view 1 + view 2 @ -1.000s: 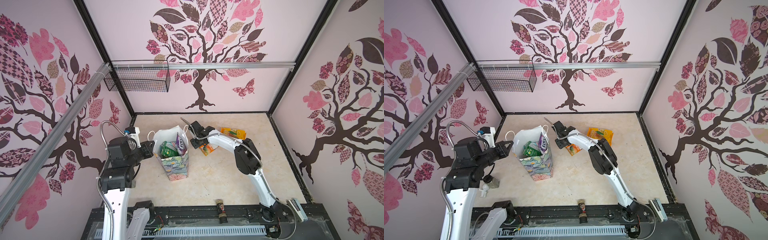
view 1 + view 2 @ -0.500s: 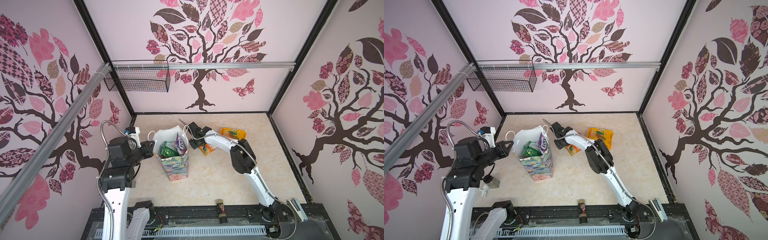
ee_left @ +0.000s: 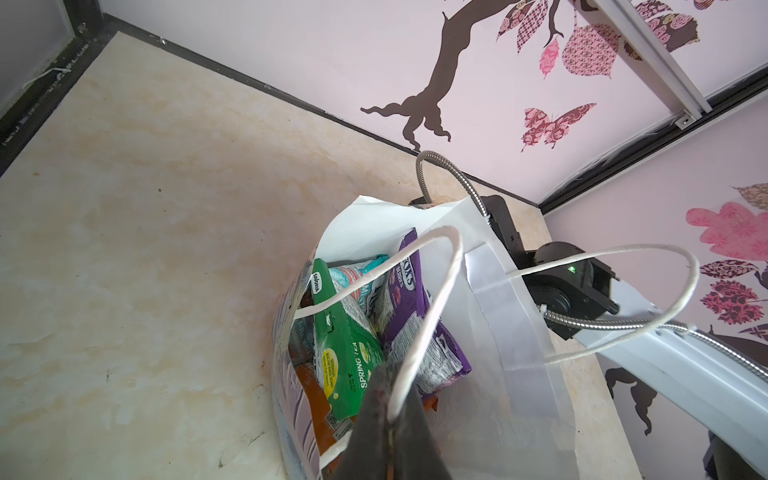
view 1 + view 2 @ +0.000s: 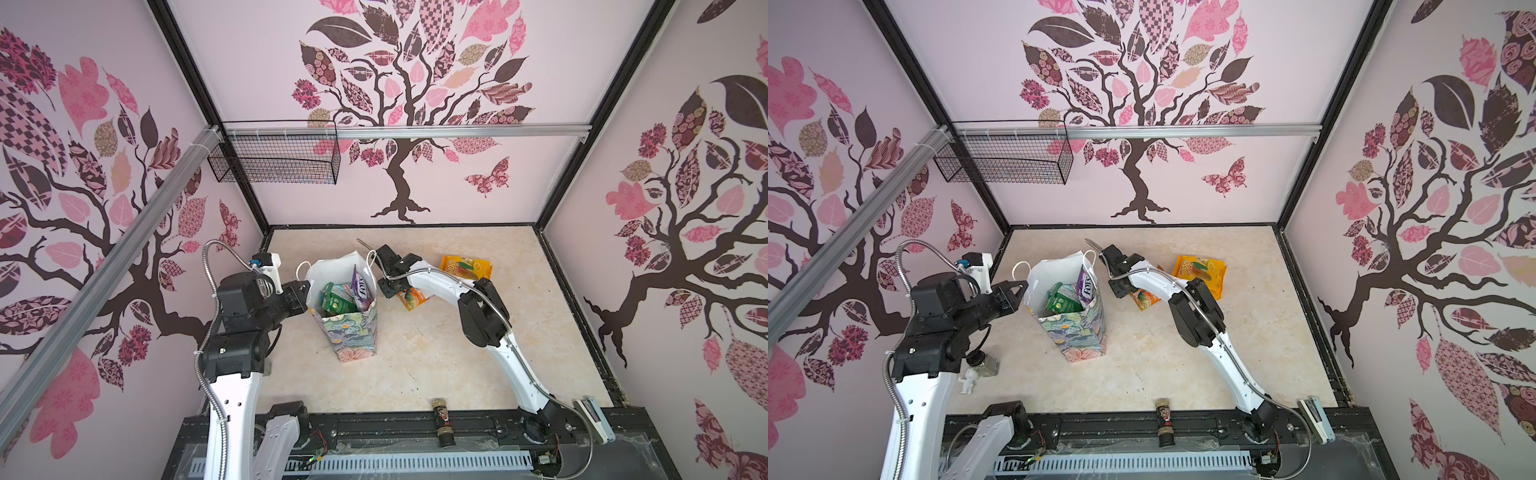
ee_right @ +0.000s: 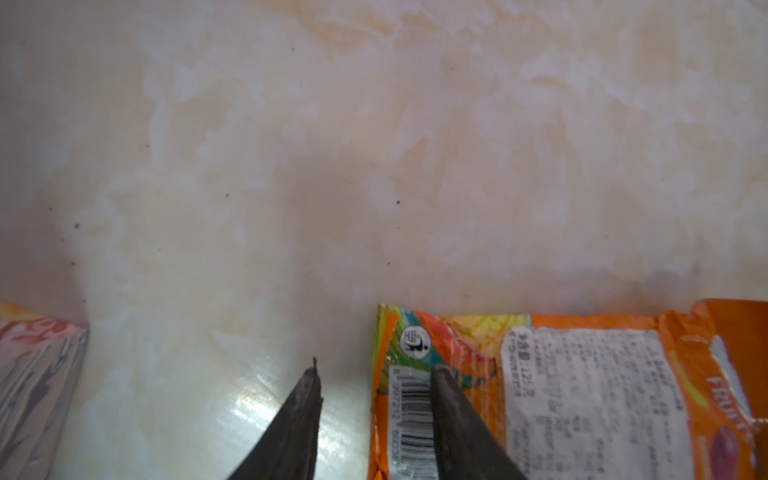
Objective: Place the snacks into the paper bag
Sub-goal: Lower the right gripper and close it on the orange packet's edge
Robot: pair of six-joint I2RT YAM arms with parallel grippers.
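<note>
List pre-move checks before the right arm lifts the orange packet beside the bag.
1. Handle hold: left gripper shut on cord handle: ok.
2. Stance: paper bag upright, mouth open: ok.
3. Alignment: right gripper straddles the edge of the orange packet, one finger over its barcode, one over bare table: ok.
4. Clamp on packet: not ok, jaws apart.
5. Room in bag beside purple packet: cannot tell.
6. Spacing: yellow-orange packet lies apart from the target: ok.
</note>
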